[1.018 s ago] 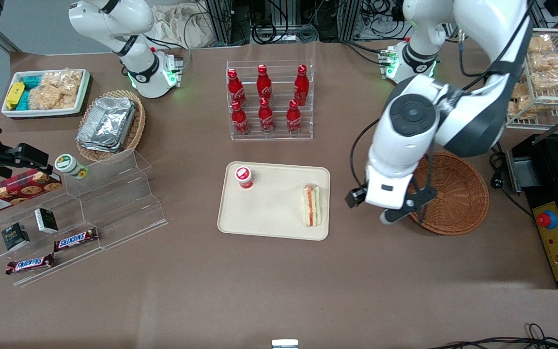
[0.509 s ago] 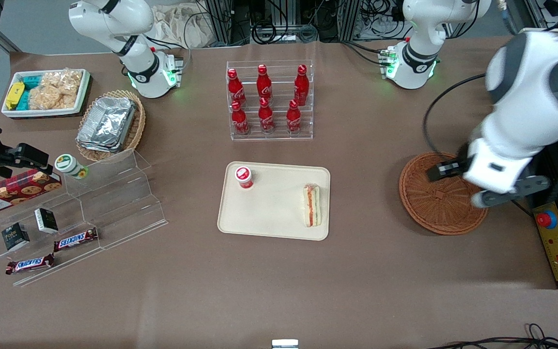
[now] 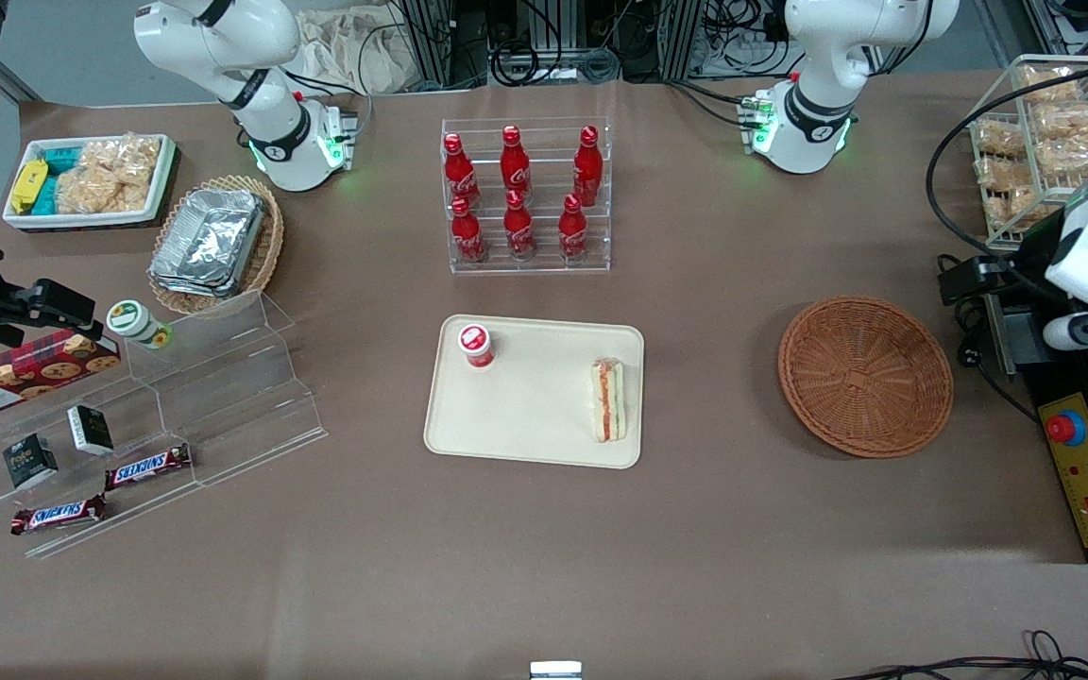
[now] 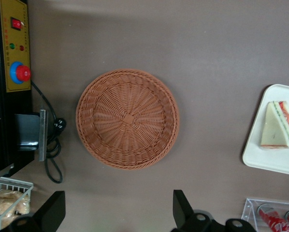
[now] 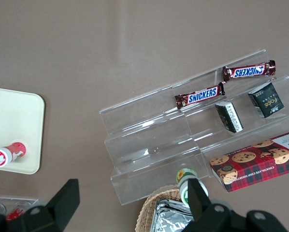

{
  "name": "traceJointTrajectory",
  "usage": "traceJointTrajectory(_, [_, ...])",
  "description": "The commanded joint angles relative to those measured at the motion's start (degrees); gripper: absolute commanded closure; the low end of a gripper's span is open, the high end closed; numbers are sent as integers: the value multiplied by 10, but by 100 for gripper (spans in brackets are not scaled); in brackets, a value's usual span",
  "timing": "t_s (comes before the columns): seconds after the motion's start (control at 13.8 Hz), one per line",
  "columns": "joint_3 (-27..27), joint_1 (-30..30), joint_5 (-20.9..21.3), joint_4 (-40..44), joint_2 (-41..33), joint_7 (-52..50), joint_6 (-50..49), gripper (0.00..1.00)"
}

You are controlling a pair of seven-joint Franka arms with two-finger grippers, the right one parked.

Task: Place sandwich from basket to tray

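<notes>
Gripper (image 4: 116, 215) sat high above the table at the working arm's end, fingers (image 4: 54, 209) spread wide, nothing between them. In the front view it was up by the black control box (image 3: 1087, 467) and the wire rack of bagged snacks (image 3: 1045, 151), well apart from the tray.

Wicker basket (image 3: 865, 375) was in full view under the wrist camera and held nothing: bare weave across the whole bowl.

Sandwich (image 3: 607, 399) lay flat on the cream tray (image 3: 525, 416), at the tray's edge toward the basket, cut side with red and green filling showing, fully inside the rim. A red-capped bottle (image 3: 476, 345) lay at the tray corner toward the parked arm and farther from the front camera, well apart from the sandwich.

Judgement: placement looked done; the step in hand was retreat or park. To do it well:
- Hold height; no dip over the basket rim or tray.
- Keep the fingers apart so nothing gets snagged.
- Mind the cable (image 3: 955, 203) and the snack rack close to the wrist; they looked like the nearest collision risk.
- Leave the sandwich alone; a re-nudge could push it over the low rim.
</notes>
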Motion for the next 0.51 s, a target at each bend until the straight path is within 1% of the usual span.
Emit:
traceJointTrajectory(0.0, [11,-3,-6,-38,-35,29,-1,0])
traceJointTrajectory(0.44, [6,5,8,-35,-35,46,-7,0])
